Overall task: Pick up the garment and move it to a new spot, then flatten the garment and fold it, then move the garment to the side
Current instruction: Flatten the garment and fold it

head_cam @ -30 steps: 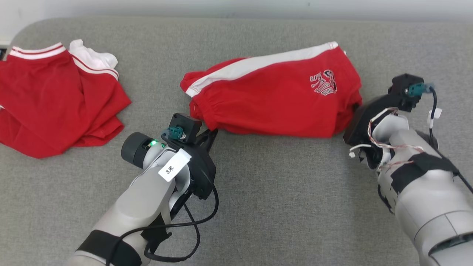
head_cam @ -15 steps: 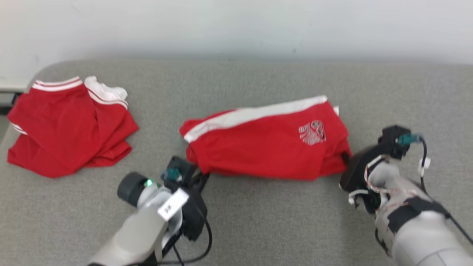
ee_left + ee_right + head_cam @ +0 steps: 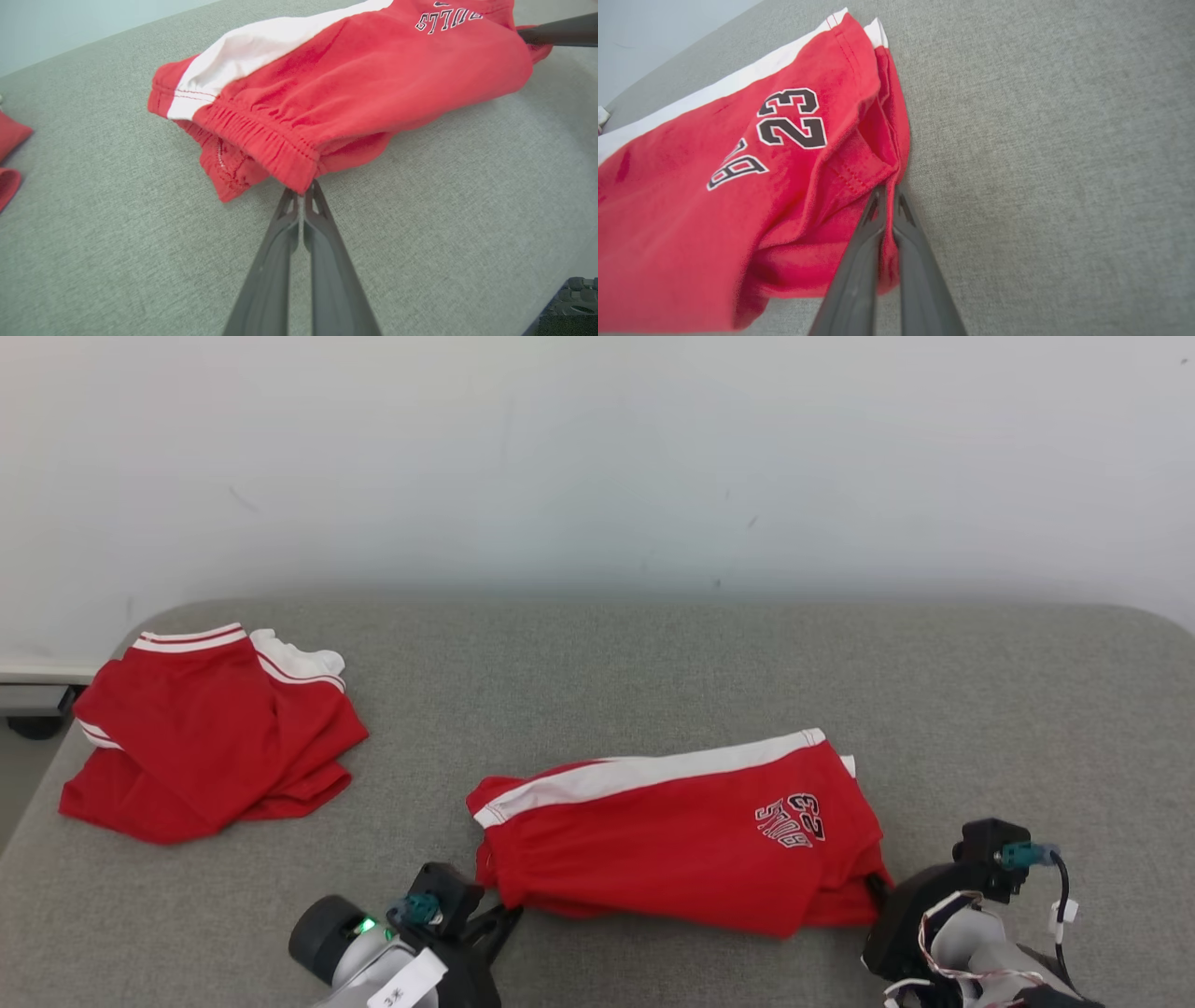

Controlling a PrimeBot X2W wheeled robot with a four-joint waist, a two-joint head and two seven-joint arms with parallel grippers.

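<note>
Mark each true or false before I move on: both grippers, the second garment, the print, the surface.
1. The left gripper is shut on the waistband end of the red shorts with a white side stripe. True.
2. The right gripper hangs open, clear of the shorts. False: it is shut on their hem end.
3. A second red garment with white trim lies crumpled, apart, to the robot's left of the shorts. True.
4. The shorts' print reads 45. False: 23.
5. The shorts lie on bare wood. False: a grey fabric surface.
</note>
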